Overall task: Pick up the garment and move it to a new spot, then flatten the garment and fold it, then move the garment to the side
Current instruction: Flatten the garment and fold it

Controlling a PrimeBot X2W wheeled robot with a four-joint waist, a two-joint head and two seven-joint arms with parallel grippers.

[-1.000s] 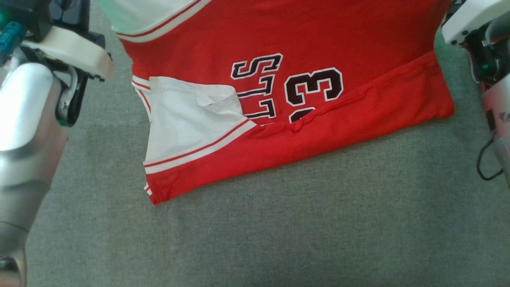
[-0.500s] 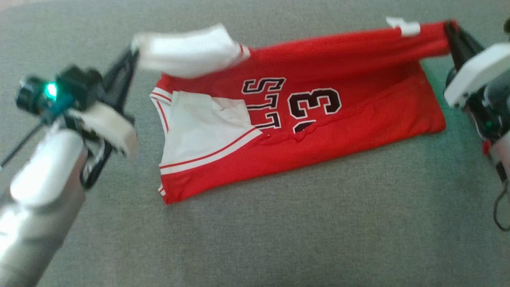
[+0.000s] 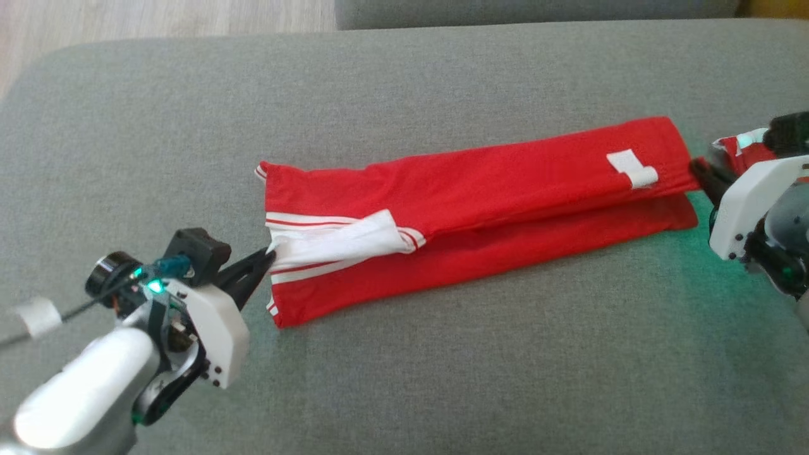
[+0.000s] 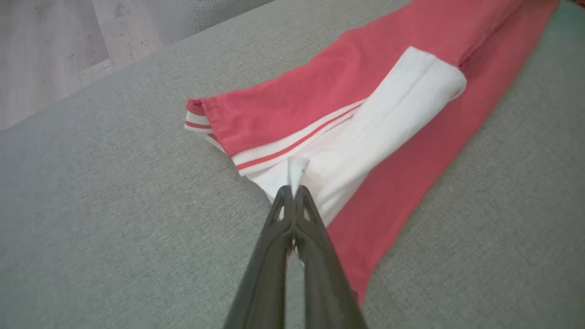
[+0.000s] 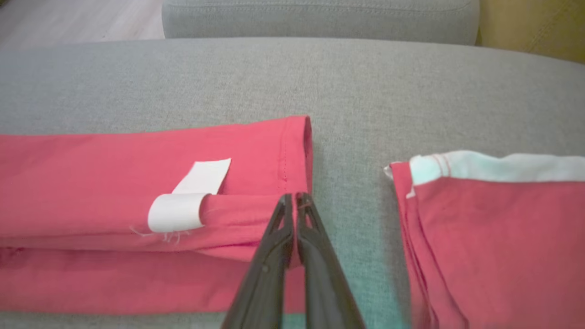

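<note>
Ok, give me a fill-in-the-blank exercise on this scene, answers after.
The garment is mostly ___.
It lies on a ___ upholstered surface.
The left end effector pinches its ___ trim.
The right end effector grips the end with the ___ label.
Missing words: red, grey, white, white.

Garment [image 3: 480, 189]: raised half now folded down flat, lettering covered.
Left hand [image 3: 270, 254]: lowered, trim at its tips.
Right hand [image 3: 696, 167]: lowered likewise.
</note>
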